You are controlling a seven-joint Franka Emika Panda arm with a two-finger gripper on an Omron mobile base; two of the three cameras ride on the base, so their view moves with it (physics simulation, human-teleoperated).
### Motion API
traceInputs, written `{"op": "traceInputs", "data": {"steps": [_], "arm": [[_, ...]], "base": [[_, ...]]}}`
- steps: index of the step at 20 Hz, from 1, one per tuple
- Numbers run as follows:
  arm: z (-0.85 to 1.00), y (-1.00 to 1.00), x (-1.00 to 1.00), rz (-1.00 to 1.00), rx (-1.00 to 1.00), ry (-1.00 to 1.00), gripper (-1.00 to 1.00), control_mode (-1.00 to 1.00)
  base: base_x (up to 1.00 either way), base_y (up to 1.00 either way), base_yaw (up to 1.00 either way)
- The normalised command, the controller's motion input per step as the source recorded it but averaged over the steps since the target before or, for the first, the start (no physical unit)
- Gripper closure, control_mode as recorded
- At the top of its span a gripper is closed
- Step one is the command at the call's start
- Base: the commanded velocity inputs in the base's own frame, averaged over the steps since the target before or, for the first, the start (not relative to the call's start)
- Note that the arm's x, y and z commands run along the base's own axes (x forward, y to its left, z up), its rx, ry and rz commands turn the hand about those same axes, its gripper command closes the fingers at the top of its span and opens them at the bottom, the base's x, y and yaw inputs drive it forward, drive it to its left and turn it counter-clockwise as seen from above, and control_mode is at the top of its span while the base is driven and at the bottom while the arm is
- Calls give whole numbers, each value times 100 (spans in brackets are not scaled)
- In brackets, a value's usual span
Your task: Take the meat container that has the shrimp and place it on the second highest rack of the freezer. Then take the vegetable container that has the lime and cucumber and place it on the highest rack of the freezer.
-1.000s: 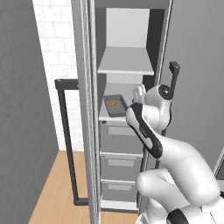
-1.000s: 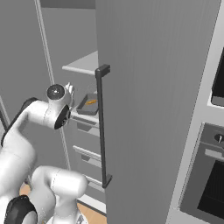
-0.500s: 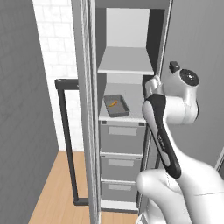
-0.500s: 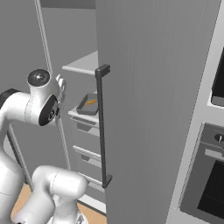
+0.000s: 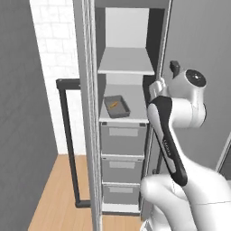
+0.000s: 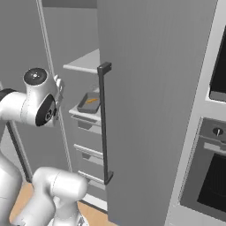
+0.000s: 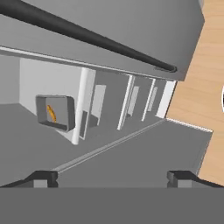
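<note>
Left base view: freezer [image 5: 124,135] stands open. Meat container [image 5: 117,107] sits on the lower of 2 pale shelves, just above the grey drawers [image 5: 123,137]; shrimp [image 5: 114,104] lies inside it. Upper shelf [image 5: 126,61] sits at 12 o'clock from the tray. The arm's wrist is at 3 o'clock of the tray, apart from it, outside the shelf opening.

Right base view: same tray [image 6: 89,102] with its orange shrimp [image 6: 91,100] on the shelf, at 9 o'clock of the black bar handle [image 6: 105,123] on the door. Wrist at 9 o'clock of the tray, not touching.

Hand view: claw [image 7: 111,177] has both tips spread wide with nothing between them. Tray [image 7: 55,112] shows at 10 o'clock, well apart, and the door handle [image 7: 87,35] runs across the top.

Judgement: shrimp tray looks placed, so the next step is fetching the vegetable container. To do it well: back the wrist clear of the door edge and handle before swinging, keep the claw wide, carry the bowl level so lime and cucumber don't roll, and aim for the upper shelf.
</note>
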Motion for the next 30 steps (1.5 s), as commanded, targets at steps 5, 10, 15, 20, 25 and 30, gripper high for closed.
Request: {"op": "traceInputs", "data": {"steps": [5,10,15,20,25,30], "arm": [[0,0,0,0,0,0,-100,100],[0,0,0,0,0,0,-100,100],[0,0,0,0,0,0,-100,100],[0,0,0,0,0,0,-100,100],[0,0,0,0,0,0,-100,100],[0,0,0,0,0,0,-100,100]], "base": [[-82,-2,-64],[-19,-3,-84],[18,-65,-79],[78,-100,-41],[100,-97,-7],[100,-90,0]]}}
